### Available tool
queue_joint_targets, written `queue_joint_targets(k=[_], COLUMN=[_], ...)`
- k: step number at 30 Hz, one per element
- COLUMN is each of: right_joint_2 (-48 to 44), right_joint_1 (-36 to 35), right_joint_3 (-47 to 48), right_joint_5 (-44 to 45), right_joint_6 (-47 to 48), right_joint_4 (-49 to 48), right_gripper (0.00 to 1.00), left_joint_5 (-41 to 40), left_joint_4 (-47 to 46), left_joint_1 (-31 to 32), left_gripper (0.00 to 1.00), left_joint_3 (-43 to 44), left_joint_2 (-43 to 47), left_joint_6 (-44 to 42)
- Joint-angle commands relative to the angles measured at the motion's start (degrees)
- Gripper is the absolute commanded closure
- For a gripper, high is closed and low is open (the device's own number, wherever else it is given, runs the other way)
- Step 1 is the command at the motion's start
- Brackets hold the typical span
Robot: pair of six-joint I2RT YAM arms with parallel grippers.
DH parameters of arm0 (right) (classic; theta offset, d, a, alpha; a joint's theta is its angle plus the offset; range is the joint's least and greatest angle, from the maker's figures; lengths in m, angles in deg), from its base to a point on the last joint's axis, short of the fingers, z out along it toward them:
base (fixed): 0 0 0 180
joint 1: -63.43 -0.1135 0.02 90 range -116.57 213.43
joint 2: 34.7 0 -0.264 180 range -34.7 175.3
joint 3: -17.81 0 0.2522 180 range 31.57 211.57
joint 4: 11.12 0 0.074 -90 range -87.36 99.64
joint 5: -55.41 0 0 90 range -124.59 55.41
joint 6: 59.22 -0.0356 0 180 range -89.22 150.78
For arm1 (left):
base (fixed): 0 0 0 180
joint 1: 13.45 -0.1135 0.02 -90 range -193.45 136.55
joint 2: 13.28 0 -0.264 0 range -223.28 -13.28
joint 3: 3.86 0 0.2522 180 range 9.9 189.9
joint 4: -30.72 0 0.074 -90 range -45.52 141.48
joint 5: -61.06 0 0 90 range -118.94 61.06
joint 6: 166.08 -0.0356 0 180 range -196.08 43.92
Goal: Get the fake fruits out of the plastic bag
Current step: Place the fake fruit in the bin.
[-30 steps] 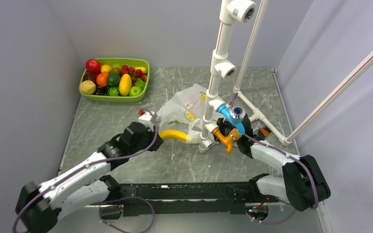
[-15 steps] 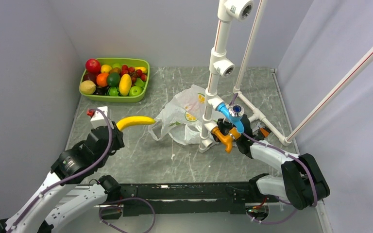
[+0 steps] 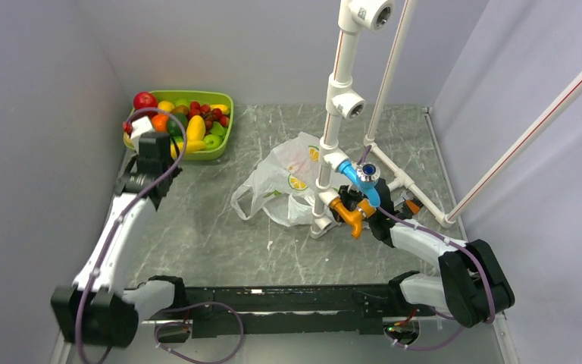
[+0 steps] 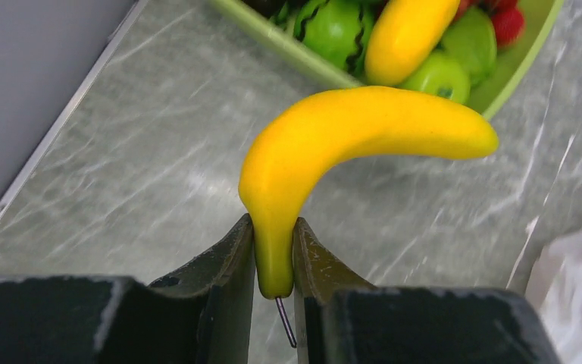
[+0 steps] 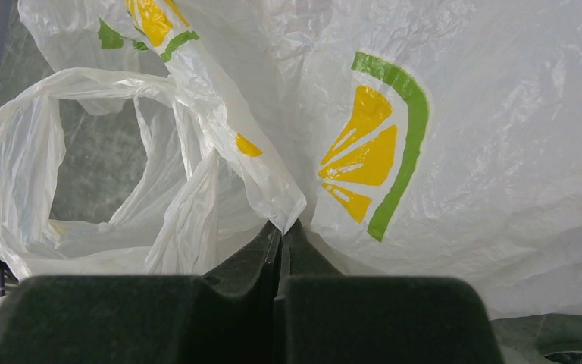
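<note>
The left pincer [image 4: 273, 250] grips a yellow banana [image 4: 333, 144] by its stem end, its jaws parted only by the width of that narrow tip, while the curved body of the fruit arcs up and to the right in the left wrist view, above the grey marbled worktop [image 4: 121, 174] and just short of the near rim of a lime-green tray [image 4: 295, 64]. Seen from above, the left arm reaches to the upper left of the frame, its pincer at the edge of the tray [image 3: 208, 155], which is heaped with plastic fruit, a red apple [image 3: 145, 100] showing at its upper left corner. The plastic bag [image 3: 280, 182], thin white film printed with lemon slices and green leaves, lies crumpled at the centre of the worktop [image 3: 220, 235], against the foot of a white pipe frame [image 3: 333, 129]. The right pincer [image 5: 279, 243], largely hidden behind the pipe fittings in the overhead view, is closed tight on a fold of the bag [image 5: 462, 152]; in the right wrist view a handle loop [image 5: 15, 167] gapes open at the left of the frame.
</note>
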Motion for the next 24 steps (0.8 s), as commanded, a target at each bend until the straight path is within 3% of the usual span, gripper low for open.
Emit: queue_joint_targets(k=[1, 5, 10, 15, 18, 24], right_joint_2=[-0.62, -0.99, 0.27, 0.99, 1.54, 3.49], right_joint_1=[-0.24, -0.24, -0.25, -0.21, -0.23, -0.23], right_joint_3=[0.04, 0.24, 0.29, 0.16, 0.86, 1.16], right_joint_5=[-0.13, 0.24, -0.08, -0.87, -1.71, -3.25], right_joint_6=[0.91, 1.3, 1.31, 1.53, 1.71, 1.48], right_joint_4=[-3.16, -2.38, -3.04, -3.72, -3.53, -4.7], right_gripper=[1.0, 1.0, 1.0, 1.0, 1.0, 1.0], left_joint_5=[2.43, -1.23, -5.49, 9.53, 15.92, 18.8], left_joint_4=[-15.6, -19.23, -28.66, -35.95, -30.82, -32.75], left_joint_1=[-3.2, -3.03, -3.38, -4.58, -4.76, -5.4], left_gripper=[1.0, 1.0, 1.0, 1.0, 1.0, 1.0], left_joint_3=[9.95, 22.68, 30.83, 40.51, 48.97, 47.75], left_joint_2=[-12.45, -25.53, -37.94, -50.21, -57.07, -60.46], left_joint_6=[0.35, -3.49, -12.64, -22.95, -29.15, -38.82])
